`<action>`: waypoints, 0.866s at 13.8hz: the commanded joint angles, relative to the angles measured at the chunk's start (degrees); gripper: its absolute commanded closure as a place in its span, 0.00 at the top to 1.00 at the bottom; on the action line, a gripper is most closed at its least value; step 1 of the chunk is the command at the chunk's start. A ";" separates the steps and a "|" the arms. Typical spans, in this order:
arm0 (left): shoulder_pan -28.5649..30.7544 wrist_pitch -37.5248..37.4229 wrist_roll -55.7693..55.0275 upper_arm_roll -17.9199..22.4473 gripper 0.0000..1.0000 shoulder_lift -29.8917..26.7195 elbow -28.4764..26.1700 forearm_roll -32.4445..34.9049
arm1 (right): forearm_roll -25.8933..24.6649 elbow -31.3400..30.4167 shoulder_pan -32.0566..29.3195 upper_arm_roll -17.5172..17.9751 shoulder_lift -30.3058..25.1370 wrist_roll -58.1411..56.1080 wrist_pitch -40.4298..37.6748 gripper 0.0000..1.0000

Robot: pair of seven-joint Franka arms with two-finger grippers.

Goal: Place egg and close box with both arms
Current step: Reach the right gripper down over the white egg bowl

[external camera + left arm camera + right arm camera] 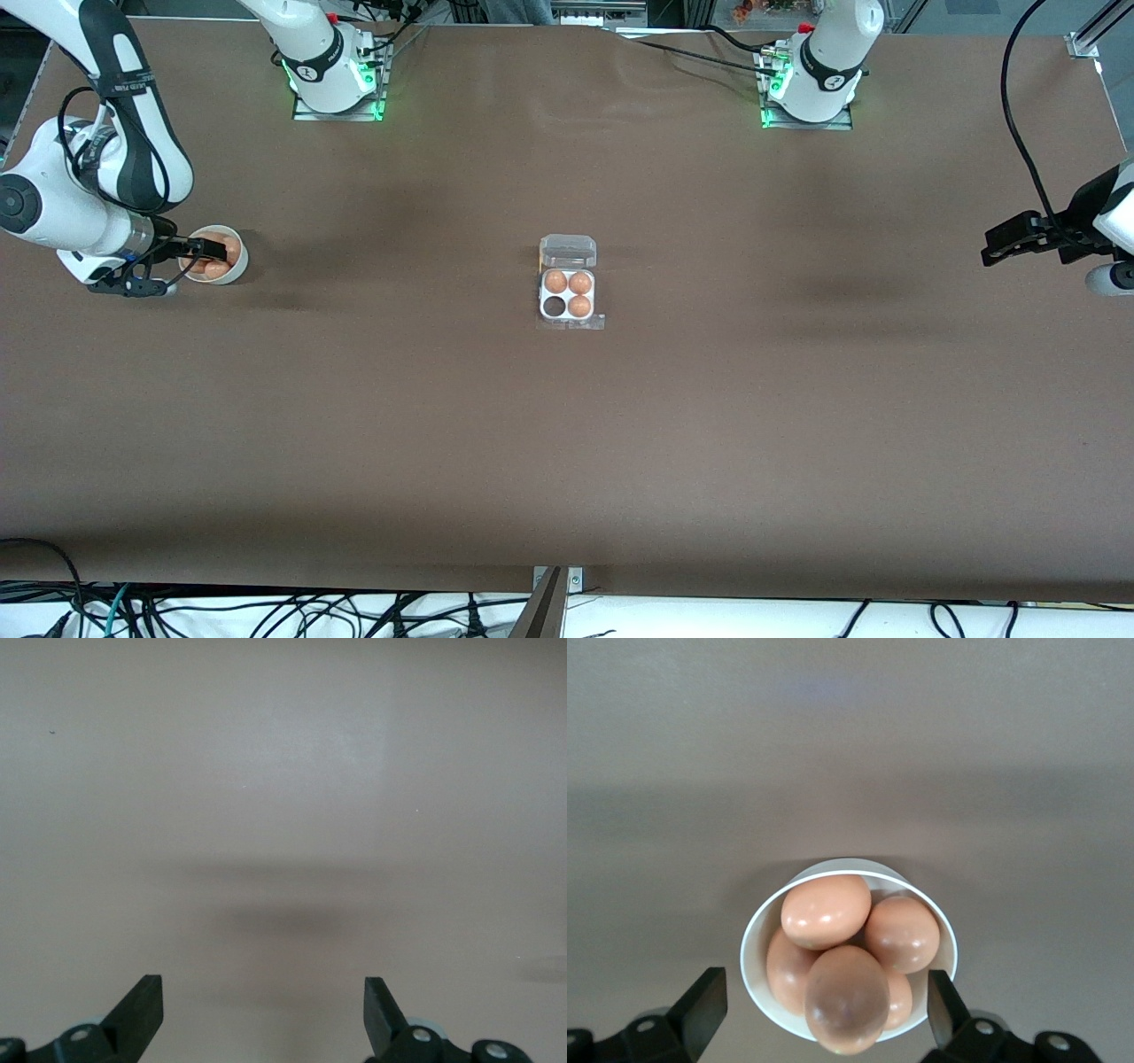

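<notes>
While my right gripper (818,1005) hangs over the white bowl (236,269) at the right arm's end of the desk (567,443), its fingers (704,1001) spread wide to either side of the heap and touching nothing, I judge the step in hand to be the pick: taking one egg out of the bowl. The topmost egg (846,998) sits right between my fingertips, so the next move calls for a straight descent around it and a gentle squeeze, since a shell is smooth, rounded and would crack or slip under a careless pinch. The other eggs crowd close beside it, so I should come down without nudging them.

The box (568,295) rests in the middle of the desk, well apart from the bowl. Its clear lid (568,251) lies folded back flat, on the side farther from the front camera. Three cells hold brown eggs; the empty cell (555,307) is one of the two nearer the front camera, toward the right arm's end.

My left gripper (264,1010) waits over bare desk at the left arm's end, fingers apart, holding nothing.
</notes>
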 commanded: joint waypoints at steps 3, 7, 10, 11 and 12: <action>0.16 -0.94 1.19 -0.11 1.00 1.12 1.84 0.85 | -0.99 -0.92 -0.31 -0.28 -0.29 -1.18 0.46 0.85; 0.24 -0.85 1.19 -0.03 1.00 1.21 1.93 0.85 | -1.08 -0.92 -0.31 -0.81 -0.29 -1.18 -1.39 0.81; 0.24 -0.85 1.19 -0.03 1.00 1.30 1.93 0.85 | -1.17 -0.92 -0.31 -0.81 -0.29 -1.18 -2.27 0.78; 0.24 -0.85 1.19 -0.03 1.00 1.30 1.93 0.85 | -1.08 -0.92 -0.31 -0.81 0.06 -1.18 -2.27 0.75; 0.24 -0.85 1.19 -0.03 1.00 1.47 1.93 0.85 | -1.17 -0.83 -0.31 -0.81 0.15 -1.18 -2.27 0.71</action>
